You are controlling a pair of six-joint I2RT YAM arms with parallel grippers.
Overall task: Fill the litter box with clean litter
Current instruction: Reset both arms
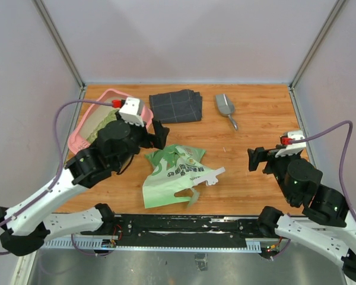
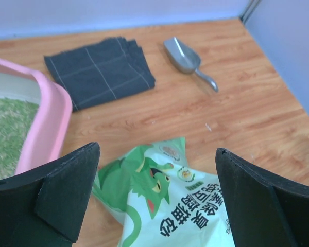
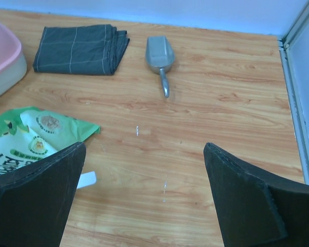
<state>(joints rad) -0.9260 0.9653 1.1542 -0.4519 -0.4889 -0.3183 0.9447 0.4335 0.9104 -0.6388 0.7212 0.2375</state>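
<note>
- The left gripper (image 2: 157, 172) has its jaws spread wide with nothing clamped. A crumpled green-and-white printed plastic bag (image 2: 162, 206) lies on the wooden table (image 1: 258, 122) just below and between them.
- The pink plastic rectangular litter box (image 2: 55, 116) sits just outside the jaw on the left of the wrist view. Fine greenish-tan granular clean litter (image 2: 7, 134) lies inside it.
- Ahead of those jaws lies a dark grey folded cloth (image 2: 100, 72), with a grey metal scoop (image 2: 183, 54) further to the right.
- The right gripper (image 3: 144, 154) also has its jaws apart and empty, over bare wood well away from the box.
</note>
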